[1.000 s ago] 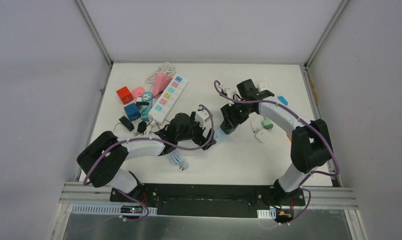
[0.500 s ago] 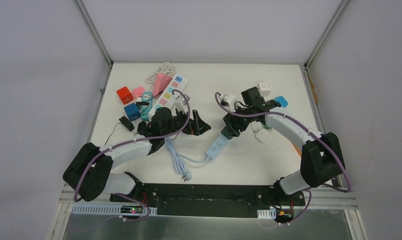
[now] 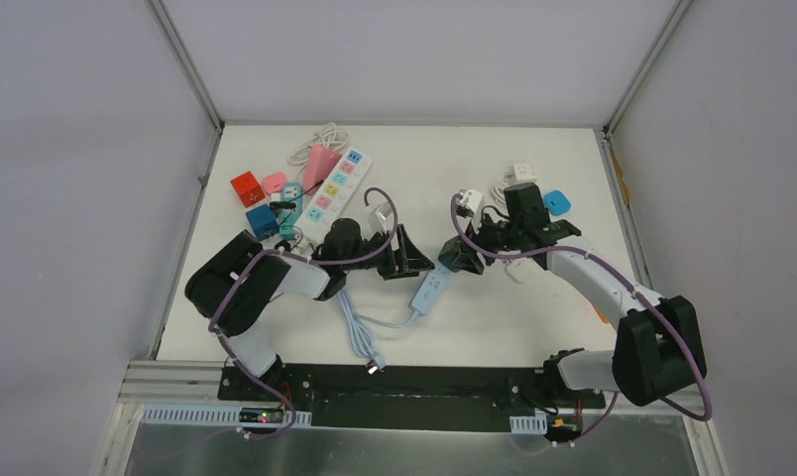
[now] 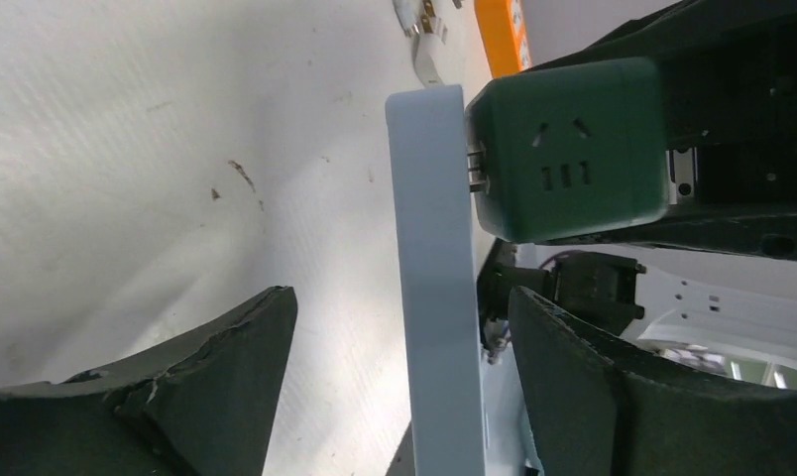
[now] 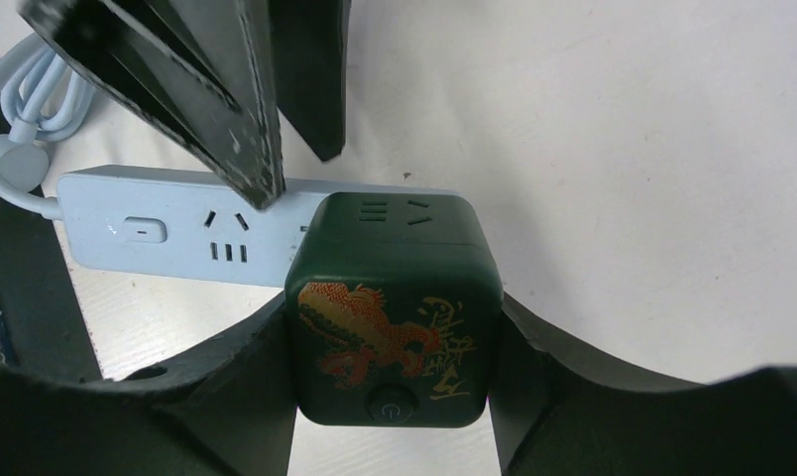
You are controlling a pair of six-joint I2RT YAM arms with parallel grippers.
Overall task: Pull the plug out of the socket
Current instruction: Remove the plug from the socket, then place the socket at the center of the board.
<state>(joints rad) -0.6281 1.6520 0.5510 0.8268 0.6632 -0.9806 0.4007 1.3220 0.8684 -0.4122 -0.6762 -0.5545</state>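
- Looking at the green cube plug (image 5: 393,307), we think it is hard, smooth plastic and light. It will not bend, but its shiny sides could slip.
- We think the best place to hold it is on two flat sides that face each other, away from the blue power strip (image 5: 167,238).
- The right pincer (image 5: 395,342) is pinching the plug just there, with one finger on each side.
- The plug sits at one end of the power strip, and its metal pins go into the strip's face. In the left wrist view we see a little bit of the pins between plug and strip.
- The strip looks light too, so we think it would lift along with the plug if nothing held it.
- The left pincer (image 4: 399,307) is spread wide, with the power strip between its two fingers, just beside the plug. Neither finger touches the strip.
- The pale blue cord (image 3: 358,332) leaves the other end of the strip.
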